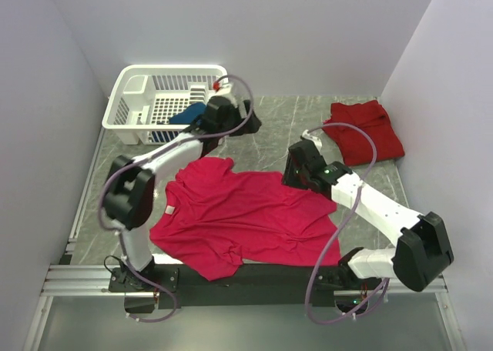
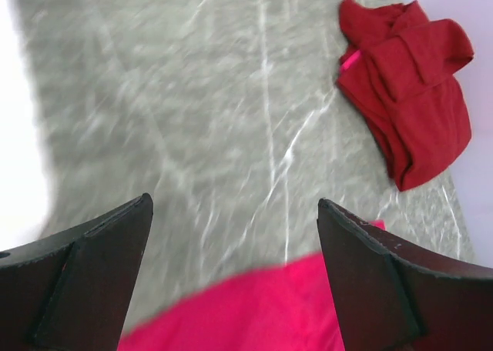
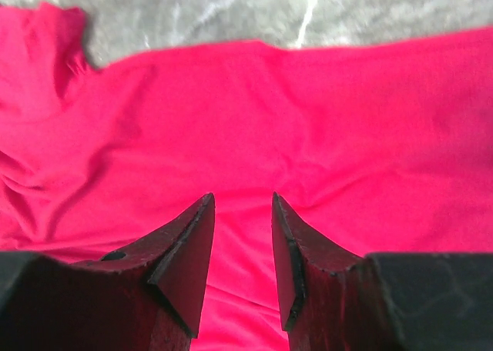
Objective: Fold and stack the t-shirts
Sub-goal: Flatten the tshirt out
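We see the left arm [image 1: 166, 155] reaching far forward, left gripper [image 2: 235, 205] spread wide, and the bent right arm [image 1: 377, 205] with right gripper [image 3: 243, 201] angled down, jaws partly parted (a narrower gap).

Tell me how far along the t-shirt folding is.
Done: the darker red shirt lies roughly folded at the far right. In hand: the magenta shirt is spread flat mid-table, the right pincer open over it, gripping nothing; the left pincer hangs wide open, empty. Left: fold the magenta one, take the dark blue shirt from the basket, fold it, stack all three.
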`<action>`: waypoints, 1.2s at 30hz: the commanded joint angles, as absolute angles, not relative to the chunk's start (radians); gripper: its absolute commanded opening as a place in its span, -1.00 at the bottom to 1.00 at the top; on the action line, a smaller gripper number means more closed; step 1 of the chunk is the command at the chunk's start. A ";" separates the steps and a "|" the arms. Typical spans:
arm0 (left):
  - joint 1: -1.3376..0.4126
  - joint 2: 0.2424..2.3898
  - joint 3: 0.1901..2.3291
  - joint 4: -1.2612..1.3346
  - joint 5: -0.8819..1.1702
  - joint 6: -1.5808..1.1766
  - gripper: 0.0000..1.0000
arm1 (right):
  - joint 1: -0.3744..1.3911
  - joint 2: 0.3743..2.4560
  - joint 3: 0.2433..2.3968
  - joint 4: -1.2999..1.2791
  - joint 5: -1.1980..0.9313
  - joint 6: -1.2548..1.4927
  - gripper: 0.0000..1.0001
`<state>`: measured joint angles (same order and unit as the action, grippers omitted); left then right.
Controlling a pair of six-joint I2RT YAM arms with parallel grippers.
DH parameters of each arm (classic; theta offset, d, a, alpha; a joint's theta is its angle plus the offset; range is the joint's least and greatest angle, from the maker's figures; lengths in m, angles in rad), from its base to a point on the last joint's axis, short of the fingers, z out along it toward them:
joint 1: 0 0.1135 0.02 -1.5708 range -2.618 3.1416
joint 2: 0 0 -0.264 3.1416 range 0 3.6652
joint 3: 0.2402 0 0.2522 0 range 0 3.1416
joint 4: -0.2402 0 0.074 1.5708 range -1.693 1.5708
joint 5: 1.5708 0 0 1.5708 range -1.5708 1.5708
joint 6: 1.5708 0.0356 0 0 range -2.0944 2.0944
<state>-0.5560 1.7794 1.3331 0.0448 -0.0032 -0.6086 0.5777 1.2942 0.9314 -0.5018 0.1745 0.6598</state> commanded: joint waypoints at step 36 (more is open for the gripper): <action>-0.350 2.198 1.801 -0.051 -0.202 -0.465 0.91 | 0.606 0.950 0.732 -0.546 0.201 0.726 -0.14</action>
<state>-0.3721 2.2917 1.8191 -0.0711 -0.1501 -0.4675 0.5980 0.9760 0.7433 -0.5480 0.1741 0.7132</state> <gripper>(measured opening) 0.951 0.428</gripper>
